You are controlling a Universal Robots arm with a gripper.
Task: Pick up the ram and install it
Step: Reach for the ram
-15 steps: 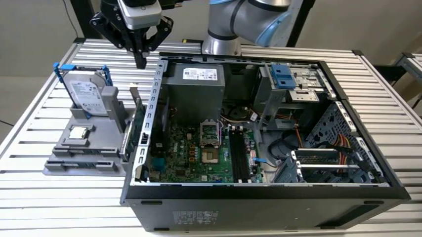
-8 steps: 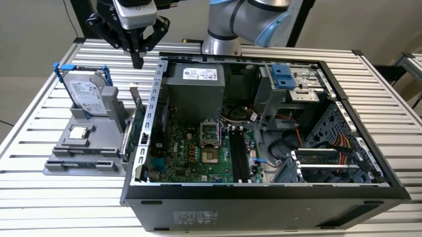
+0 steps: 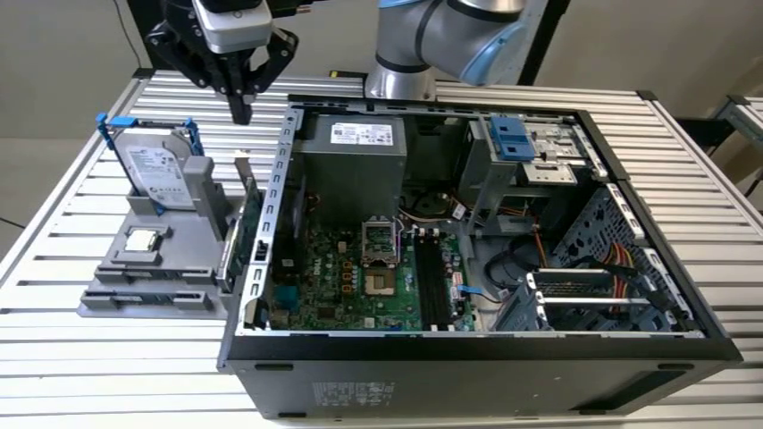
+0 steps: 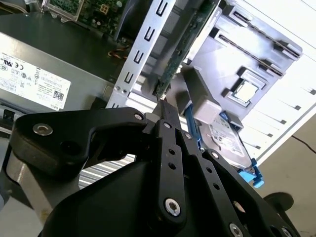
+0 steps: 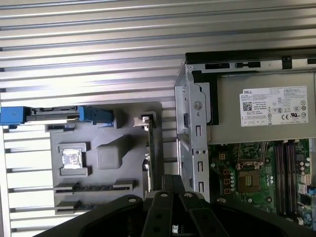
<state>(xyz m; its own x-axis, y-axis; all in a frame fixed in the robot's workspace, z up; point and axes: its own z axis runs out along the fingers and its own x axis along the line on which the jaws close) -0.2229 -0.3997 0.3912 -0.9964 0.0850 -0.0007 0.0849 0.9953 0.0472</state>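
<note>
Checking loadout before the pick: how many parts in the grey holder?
4: hard drive upright at the far end, processor mid-way, ram in the near slot, green card on edge beside the case. Others may be hidden.

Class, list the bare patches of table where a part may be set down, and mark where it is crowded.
The table is bare in front of the grey holder and to the exterior view's right of the computer case. Crowded: the gap between holder and case, where a green card stands.
</note>
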